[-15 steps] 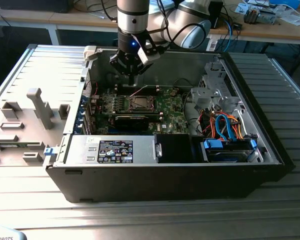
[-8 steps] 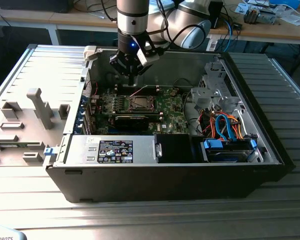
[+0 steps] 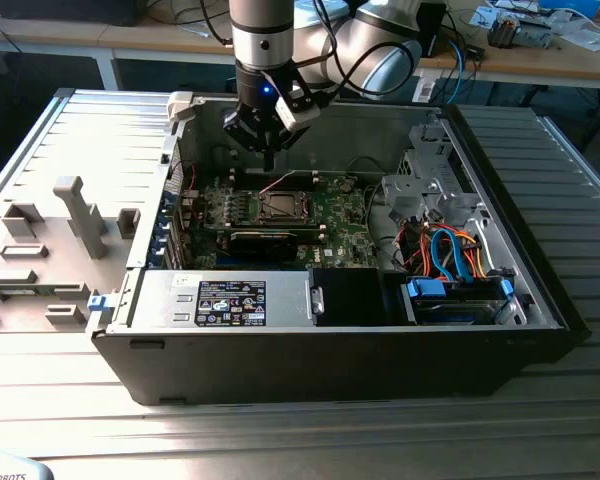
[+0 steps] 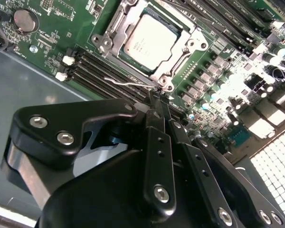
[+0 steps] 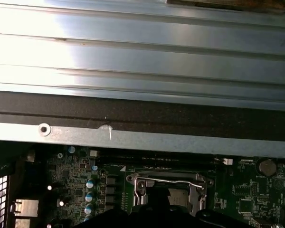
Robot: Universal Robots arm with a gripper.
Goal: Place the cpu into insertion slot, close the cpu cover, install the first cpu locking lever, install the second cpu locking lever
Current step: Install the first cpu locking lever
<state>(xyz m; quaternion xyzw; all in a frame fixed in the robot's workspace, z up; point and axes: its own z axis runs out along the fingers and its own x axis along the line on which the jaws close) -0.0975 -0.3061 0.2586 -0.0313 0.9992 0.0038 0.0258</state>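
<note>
Second wrist view shows gripper (image 4: 154,102) jaws pressed together beside seated cpu (image 4: 151,40); any misalignment risks scraping the cpu cover (image 4: 115,29).

A ribbed, silvery metal tabletop (image 5: 142,52) runs beyond the black and grey edge of the computer case wall (image 5: 142,128). Inside the case lies the green motherboard (image 5: 71,190), where the thin silvery metal cpu cover (image 5: 168,183) frames the pale silver-grey square cpu (image 5: 179,197), beside a round coin battery (image 5: 266,166).
</note>
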